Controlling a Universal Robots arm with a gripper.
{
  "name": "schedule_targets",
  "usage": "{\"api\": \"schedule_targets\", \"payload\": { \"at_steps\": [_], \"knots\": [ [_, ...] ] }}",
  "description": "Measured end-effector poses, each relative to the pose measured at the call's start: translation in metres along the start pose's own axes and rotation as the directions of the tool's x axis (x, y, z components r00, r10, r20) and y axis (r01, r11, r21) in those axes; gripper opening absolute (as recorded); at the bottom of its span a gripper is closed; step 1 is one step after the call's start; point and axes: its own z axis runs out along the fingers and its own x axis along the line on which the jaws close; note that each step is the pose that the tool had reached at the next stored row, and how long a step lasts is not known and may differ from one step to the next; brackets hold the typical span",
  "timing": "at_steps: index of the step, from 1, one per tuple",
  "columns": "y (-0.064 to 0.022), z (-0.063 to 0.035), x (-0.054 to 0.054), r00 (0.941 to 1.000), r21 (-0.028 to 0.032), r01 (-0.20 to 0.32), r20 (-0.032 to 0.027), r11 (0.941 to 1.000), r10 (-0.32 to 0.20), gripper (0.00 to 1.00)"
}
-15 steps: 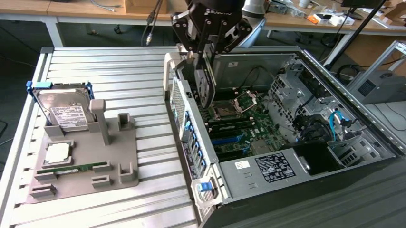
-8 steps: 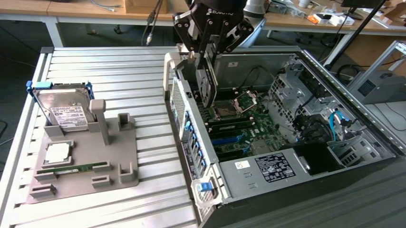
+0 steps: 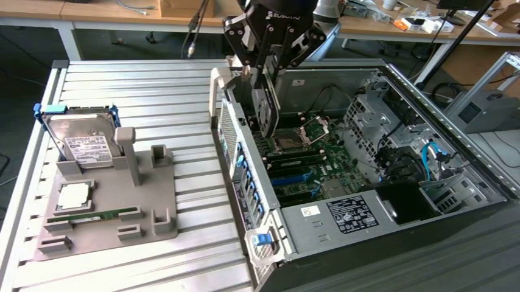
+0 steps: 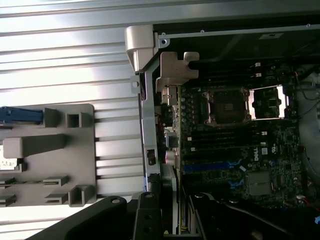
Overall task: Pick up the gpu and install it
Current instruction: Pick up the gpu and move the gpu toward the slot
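Over the open case (image 3: 442, 118), close to its rear wall (image 3: 231, 143), the gripper (image 3: 258, 68) pinches the gpu (image 3: 266, 112) by its upper edge, so the card hangs on edge with its long side pointing down at the board (image 3: 325, 159). In the wrist view the card is seen edge-on, with its silver bracket (image 4: 177, 67) just beside the rear wall and the blue slots (image 4: 210, 165) to one side of the card's line. The card looks raised above the board rather than seated, though how far its lower edge stands off the slots cannot be told. The main risk, as I judge it, is misalignment. If the card's edge is off the slot's line or tilted, pushing down would jam it on the slot's rim and could chip the connector or flex the board. The bracket could also catch on the rear wall's lip, which would cock the card in the grip. The hold is narrow and high on a long card, so any side load may make it pivot or slip between the fingers. The open socket (image 3: 288, 144) lies near the card's path, and a swing that way could damage it. On the exterior view's left, the tray (image 3: 158, 201) carries the hard drive (image 3: 85, 146) and a RAM stick (image 3: 94, 215), well apart from the work.
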Motion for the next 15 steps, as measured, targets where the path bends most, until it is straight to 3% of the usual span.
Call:
{"api": "schedule_targets", "payload": {
  "at_steps": [15],
  "knots": [
    [0.0004, 0.0002, -0.0058, 1.0000, -0.0001, 0.000, 0.0000, 1.0000, 0.000, 0.27]
  ]
}}
